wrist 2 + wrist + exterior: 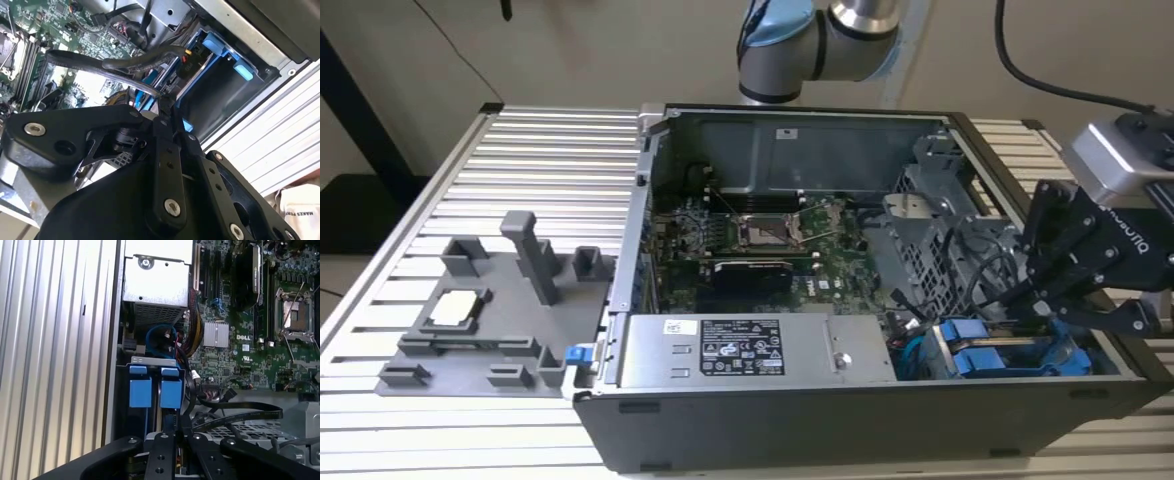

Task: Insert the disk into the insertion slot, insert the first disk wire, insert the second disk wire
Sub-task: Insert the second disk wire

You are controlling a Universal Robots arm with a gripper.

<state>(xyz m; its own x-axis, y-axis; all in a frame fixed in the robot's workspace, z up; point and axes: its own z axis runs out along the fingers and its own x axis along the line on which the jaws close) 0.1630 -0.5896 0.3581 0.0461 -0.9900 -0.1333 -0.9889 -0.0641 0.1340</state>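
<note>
Now at the drive bay: wire work beside the seated disk.

Gripper [1034, 300] hangs over the case's corner, fingers closed together at a dark cable [125, 62]; whether they actually pinch it I cannot tell. Blue-framed disk [170, 390] already sits in the insertion slot [152, 360]. Plugging wants the connector square to its socket, which linkages hide.

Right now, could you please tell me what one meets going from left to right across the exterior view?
Grey fixture tray → power supply → blue drive carriers → gripper.
</note>
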